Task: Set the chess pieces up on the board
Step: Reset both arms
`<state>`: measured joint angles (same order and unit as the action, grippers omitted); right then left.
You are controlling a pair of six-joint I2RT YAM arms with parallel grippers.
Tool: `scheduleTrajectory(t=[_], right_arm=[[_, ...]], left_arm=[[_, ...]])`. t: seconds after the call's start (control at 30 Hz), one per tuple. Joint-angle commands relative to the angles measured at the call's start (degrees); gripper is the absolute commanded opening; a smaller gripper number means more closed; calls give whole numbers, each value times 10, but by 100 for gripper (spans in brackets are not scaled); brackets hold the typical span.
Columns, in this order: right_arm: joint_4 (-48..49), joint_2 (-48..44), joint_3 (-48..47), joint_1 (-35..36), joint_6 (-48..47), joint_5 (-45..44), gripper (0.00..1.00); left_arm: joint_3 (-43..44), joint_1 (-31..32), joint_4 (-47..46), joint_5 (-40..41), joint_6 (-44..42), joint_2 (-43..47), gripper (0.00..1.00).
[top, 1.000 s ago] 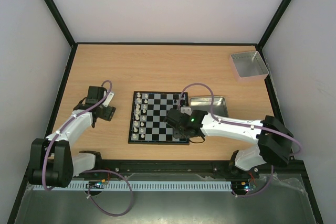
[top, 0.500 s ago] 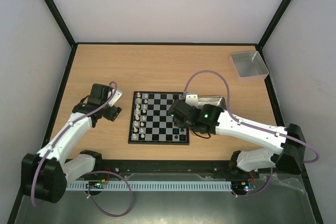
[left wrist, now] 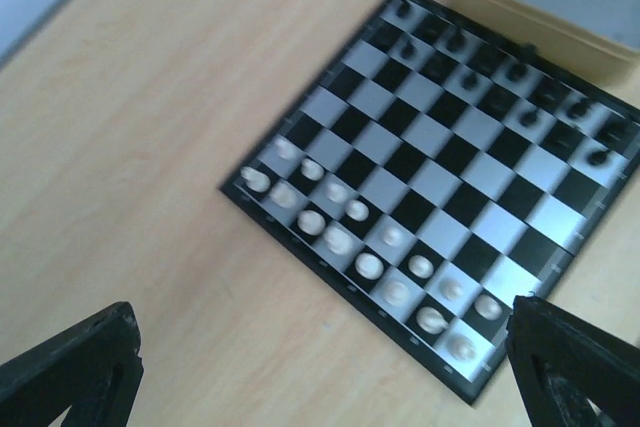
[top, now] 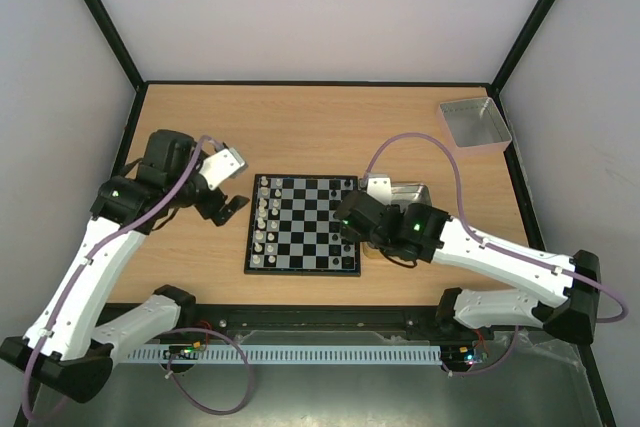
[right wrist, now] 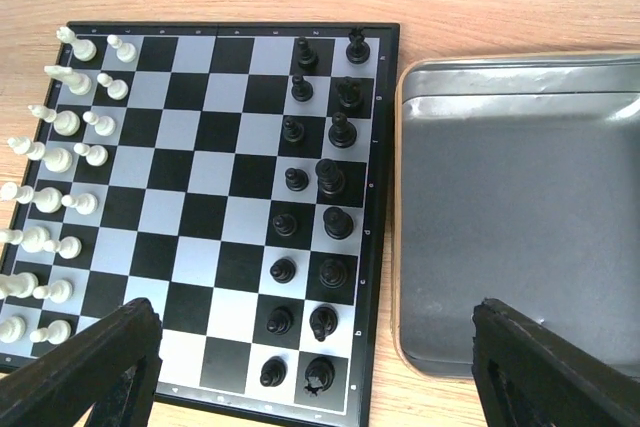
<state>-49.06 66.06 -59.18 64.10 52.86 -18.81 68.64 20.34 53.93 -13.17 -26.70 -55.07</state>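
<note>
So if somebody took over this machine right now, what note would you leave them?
Tools: the left tool is open and empty, hovering left of the board. The right tool is open and empty, above the board's right edge.
Things: the white pieces fill two rows along the board's left side and the black pieces two rows along its right, sixteen each. The gold tin beside the board looks empty where visible.
Done: every piece seems to be on the board.
Left: check that each piece stands on its proper square; they are too small to tell here.
</note>
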Motion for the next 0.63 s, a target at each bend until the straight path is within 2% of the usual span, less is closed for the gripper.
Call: scheduleTrajectory(t=[0.0,0.23,0.6], right_arm=[[-8,-26,17,3,-19,-18,81],[34,-77,63,3,-33,46,81],[55,-82,79,3,-46,31,79]], left_arm=[[0,21,94,-39,-4,-4,99],[-21,20,123,-97,-14,19,99],[-30,12,119,-97,-12,19,99]])
